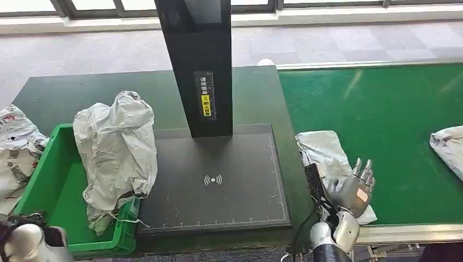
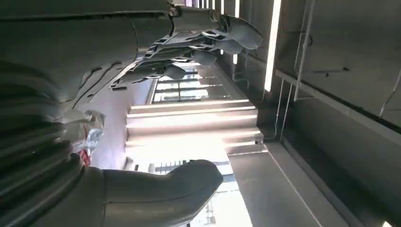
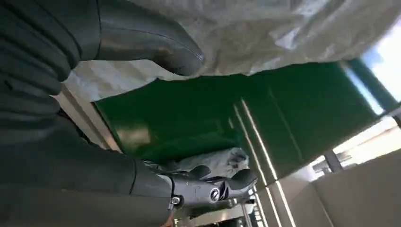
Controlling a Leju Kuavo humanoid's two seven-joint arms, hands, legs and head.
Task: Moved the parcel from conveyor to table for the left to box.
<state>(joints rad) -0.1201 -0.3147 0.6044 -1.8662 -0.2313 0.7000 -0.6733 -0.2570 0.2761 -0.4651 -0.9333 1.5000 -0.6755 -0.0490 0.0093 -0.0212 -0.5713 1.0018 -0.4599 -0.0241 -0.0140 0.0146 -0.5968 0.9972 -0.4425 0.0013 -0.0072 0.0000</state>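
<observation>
Resting over the near end of the grey parcel [image 1: 323, 150] on the green conveyor [image 1: 393, 120], the right hand [image 1: 355, 188] has its fingers [image 1: 363, 169] spread wide and grips nothing. The left hand [image 2: 142, 118] is likewise open and empty.

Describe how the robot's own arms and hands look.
The right robot hand is silver-grey metal with slim jointed fingers and a small pale sticker on its back, on a rounded silver wrist with black cables. The left robot hand has a grey ribbed cover, thick thumb and darker fingers.
</observation>
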